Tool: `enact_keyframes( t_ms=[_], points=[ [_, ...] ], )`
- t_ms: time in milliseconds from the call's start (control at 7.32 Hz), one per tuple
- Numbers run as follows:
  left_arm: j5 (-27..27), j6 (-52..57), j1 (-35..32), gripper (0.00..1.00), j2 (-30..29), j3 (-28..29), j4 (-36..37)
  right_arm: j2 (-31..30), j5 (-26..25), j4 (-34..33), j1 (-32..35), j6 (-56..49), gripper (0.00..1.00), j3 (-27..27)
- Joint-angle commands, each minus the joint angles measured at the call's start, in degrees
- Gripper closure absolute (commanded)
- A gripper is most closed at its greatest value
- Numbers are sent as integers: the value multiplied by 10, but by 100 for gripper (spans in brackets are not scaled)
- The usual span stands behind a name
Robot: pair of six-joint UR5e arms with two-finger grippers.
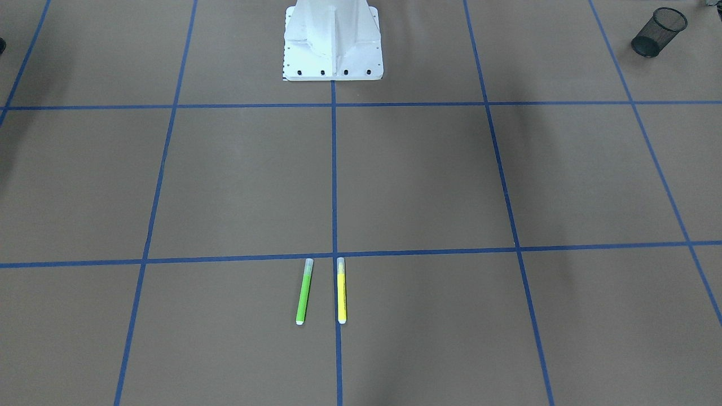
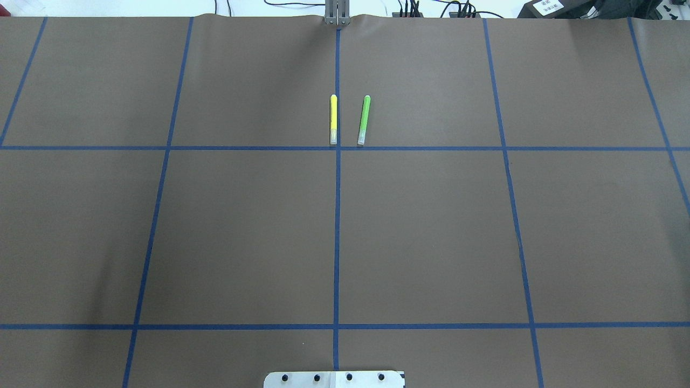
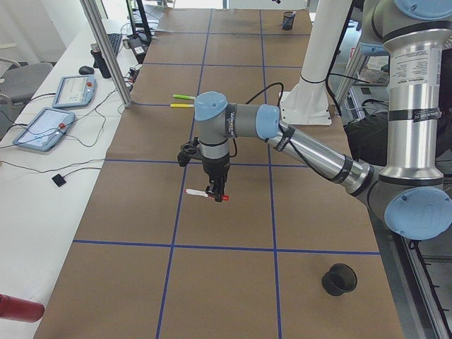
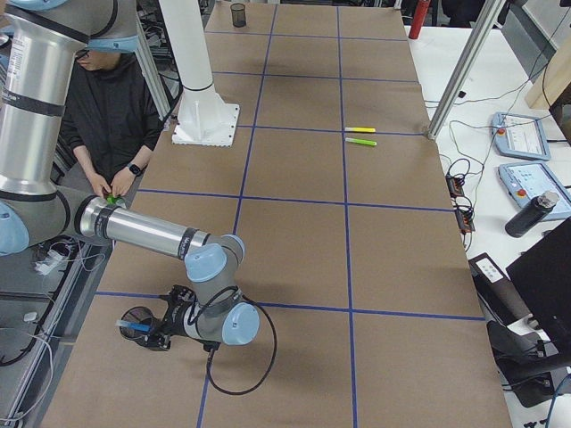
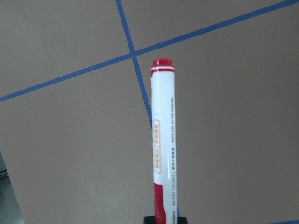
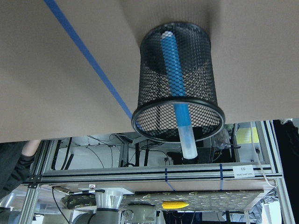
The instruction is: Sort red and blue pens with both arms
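Red pen (image 5: 163, 140): clamped endwise by left gripper (image 3: 216, 193), well short of mesh cup (image 3: 332, 284); may pivot, drop early. Right gripper (image 4: 166, 334) open.

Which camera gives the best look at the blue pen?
The right wrist-mounted view: it shows the blue pen large and sharp, its far end inside the black mesh cup. Exterior right shows it only as a small blue sliver at the near arm's tip. The other views do not show it.
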Motion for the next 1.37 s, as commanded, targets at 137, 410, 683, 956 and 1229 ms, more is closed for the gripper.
enact_keyframes(
  t_ms=[137, 410, 683, 956, 1229],
  points=[
    [1, 3, -6, 100, 63, 7, 0, 51, 4, 149, 0, 143, 1, 7],
    [1, 5, -28, 100, 101, 24, -3, 60, 5, 291, 0, 287, 1, 5],
    [0, 28, -69, 100, 112, 65, 0, 92, 12, 380, -7, 381, 1, -5],
    [-1, 50, -105, 100, 190, 65, 2, 144, 19, 419, -29, 449, 1, -13],
    [-39, 49, -126, 100, 217, 76, 67, 185, 65, 459, -62, 510, 1, -18]
  ],
)
